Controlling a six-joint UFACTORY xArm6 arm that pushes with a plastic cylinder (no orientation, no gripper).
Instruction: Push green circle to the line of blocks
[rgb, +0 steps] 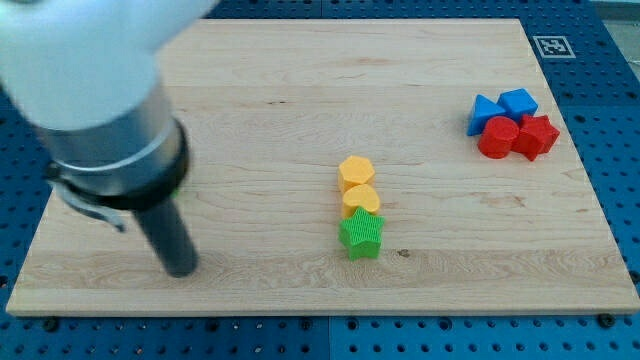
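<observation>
Green circle barely visible, mostly hidden behind the arm by the left edge. No pincer: bare rod, holding nothing. My tip (181, 270) near bottom-left corner, well apart from the mid-board line of yellow hexagon (355, 172), yellow heart (361, 200) and green star (361, 235). Best to see the circle better first, then push gently rightward.

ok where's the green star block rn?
The green star sits bottom-centre of the view, touching the yellow heart just above it, at the bottom end of the short line.

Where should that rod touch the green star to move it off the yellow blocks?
No gripping: my tip only pushes. Probably meet the green star on its view-left side, which is bare and faces the tip, while the yellow heart sits against its top edge.
</observation>
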